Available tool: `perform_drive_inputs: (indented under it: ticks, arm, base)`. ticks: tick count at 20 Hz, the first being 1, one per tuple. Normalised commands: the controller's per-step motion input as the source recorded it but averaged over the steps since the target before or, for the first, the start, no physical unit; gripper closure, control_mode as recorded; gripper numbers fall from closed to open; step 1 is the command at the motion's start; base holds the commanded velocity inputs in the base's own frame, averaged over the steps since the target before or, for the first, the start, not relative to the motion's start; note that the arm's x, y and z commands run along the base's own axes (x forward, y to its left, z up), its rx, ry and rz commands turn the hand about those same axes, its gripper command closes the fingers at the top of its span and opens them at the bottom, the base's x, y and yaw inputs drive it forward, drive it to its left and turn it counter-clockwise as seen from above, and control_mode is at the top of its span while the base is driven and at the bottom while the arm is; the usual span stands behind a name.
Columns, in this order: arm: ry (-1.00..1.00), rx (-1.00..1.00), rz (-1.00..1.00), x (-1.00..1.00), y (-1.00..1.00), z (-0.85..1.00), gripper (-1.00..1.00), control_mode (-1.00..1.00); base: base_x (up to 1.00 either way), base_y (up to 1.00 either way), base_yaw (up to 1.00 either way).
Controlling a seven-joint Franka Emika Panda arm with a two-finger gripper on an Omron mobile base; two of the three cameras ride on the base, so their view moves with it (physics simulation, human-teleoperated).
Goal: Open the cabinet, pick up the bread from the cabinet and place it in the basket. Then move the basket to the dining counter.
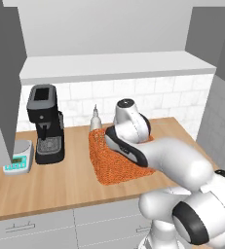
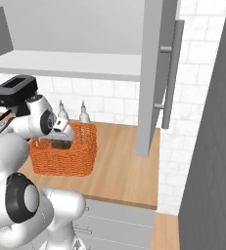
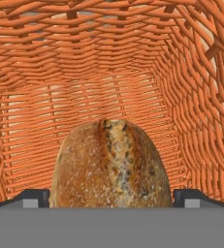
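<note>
The bread (image 3: 111, 164) lies inside the basket (image 3: 108, 63), directly between the spread tips of the gripper (image 3: 111, 196) — its long axis runs away from the hand. The jaws are closed on the bread, gripping it. The basket rests on the wood surface (image 1: 60, 180), near the coffee machine (image 1: 46, 124); the open cabinet (image 2: 153, 73) door hangs to the right — a likely obstruction.

We cannot see the basket's (image 1: 115, 168) near right part in the left base view, where the arm covers it. In the hand view the bread's (image 3: 111, 164) lower end is cut off at the bottom, and of the fingers (image 3: 28, 197) only the tips show. The open cabinet door (image 2: 153, 73) runs past the top edge in the right base view. On the bench (image 1: 60, 182), the small scale's (image 1: 17, 158) display is too small for us to read.
</note>
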Motion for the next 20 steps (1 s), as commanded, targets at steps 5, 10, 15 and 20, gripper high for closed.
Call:
perform_drive_inputs:
  ticks: [5,10,15,20]
  arm:
    - [-0.02,0.05,-0.02,0.0,-0.29,0.21,-1.0,-1.0]
    - [0.0,0.01,-0.11,0.0,-0.5,0.18,-1.0,-1.0]
    - [0.0,0.0,-0.19,0.13,-0.36,0.06,-1.0,-1.0]
    - [-0.01,0.0,-0.22,0.17,-0.3,0.0,-1.0,-1.0]
  base:
    - [0.0,0.0,0.0]
    - [0.0,0.0,0.0]
    - [0.0,0.0,0.0]
    - [0.0,0.0,0.0]
